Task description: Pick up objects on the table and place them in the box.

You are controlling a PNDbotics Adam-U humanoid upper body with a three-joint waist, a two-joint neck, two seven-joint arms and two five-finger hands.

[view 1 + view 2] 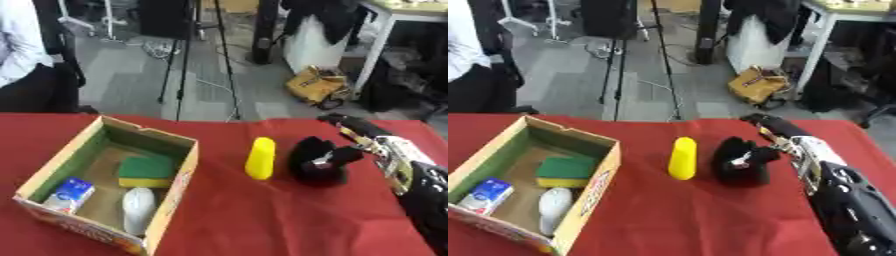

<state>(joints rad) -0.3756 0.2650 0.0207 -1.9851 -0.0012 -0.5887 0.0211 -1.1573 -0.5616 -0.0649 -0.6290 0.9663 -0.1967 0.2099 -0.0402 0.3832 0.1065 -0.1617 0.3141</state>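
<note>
Your bench point(262, 225), under a red cloth, fills the lower half of the frame. At lower left sits the open cardboard box point(179, 182), askew, its near corner cut off by the bottom edge. Inside it you have a green and yellow sponge point(145, 171) toward the middle, a white rounded object point(137, 210) just below it, and a small blue and white carton point(70, 195) in the left corner; what the white object is cannot be made out.

Your right arm point(842, 195) enters from the lower right and runs up toward the centre. At its end, your right hand point(322, 161) hangs above the cloth right of centre. It shows plainly as a silver and white mechanical hand, open, with dark fingers stretched out to the left over a black fuzzy object.

Just left of the hand, near but apart from it, stands a yellow cylinder point(260, 158), upright on its end, between hand and box, outside the box.

Your left hand does not show in either view.
</note>
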